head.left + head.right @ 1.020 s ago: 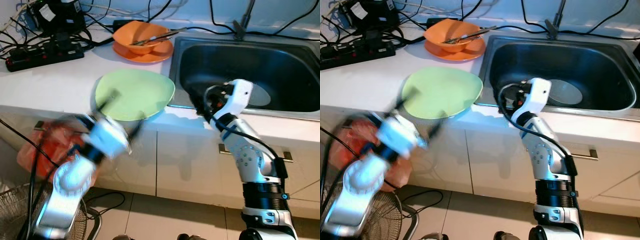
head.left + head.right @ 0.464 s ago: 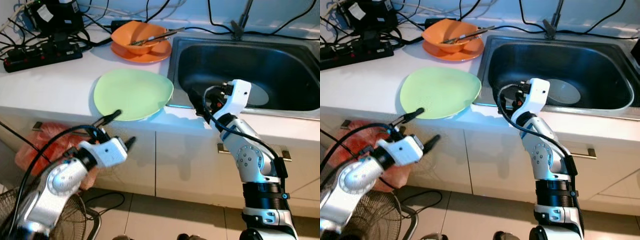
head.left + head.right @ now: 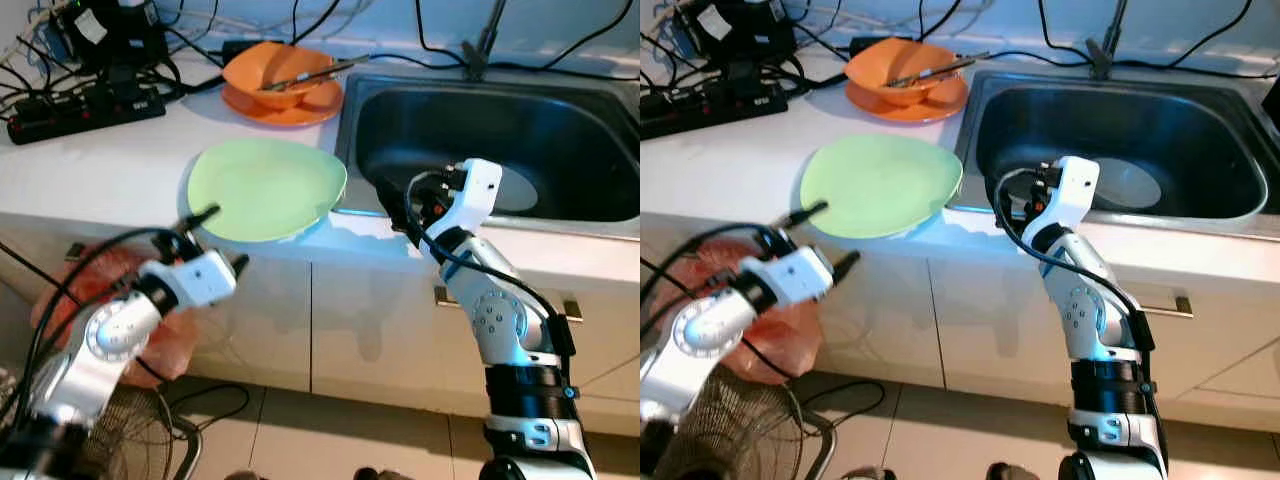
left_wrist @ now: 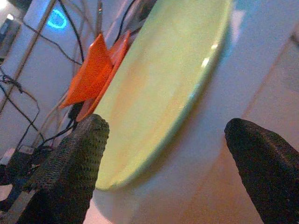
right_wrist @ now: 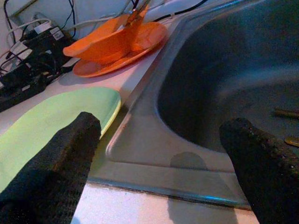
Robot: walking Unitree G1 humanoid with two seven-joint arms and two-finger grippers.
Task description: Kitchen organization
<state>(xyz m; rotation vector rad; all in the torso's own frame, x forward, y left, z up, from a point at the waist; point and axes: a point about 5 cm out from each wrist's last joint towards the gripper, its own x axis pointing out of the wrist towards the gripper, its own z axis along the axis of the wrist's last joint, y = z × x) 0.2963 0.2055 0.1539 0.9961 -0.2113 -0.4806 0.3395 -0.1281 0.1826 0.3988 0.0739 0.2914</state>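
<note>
A light green plate (image 3: 267, 188) lies on the white counter (image 3: 90, 170), close to its front edge and beside the sink (image 3: 560, 120). My left gripper (image 3: 222, 240) is open just below and in front of the plate's near rim, not touching it; the left wrist view shows the plate (image 4: 159, 93) edge-on between the spread fingers. My right gripper (image 3: 398, 208) is open at the sink's near left corner, holding nothing. At the back, an orange bowl (image 3: 280, 72) with utensils in it sits on an orange plate.
A power strip and tangled cables (image 3: 85, 100) crowd the counter's back left. A pale dish (image 3: 522, 190) lies in the sink under the faucet (image 3: 485, 45). Below the counter are cabinet doors (image 3: 370, 320), a red bag (image 3: 80, 300) and a wire fan guard (image 3: 150, 440).
My left arm, blurred a second ago, has swung down and now holds its open gripper near the plate's front rim. The right arm has stayed put.
</note>
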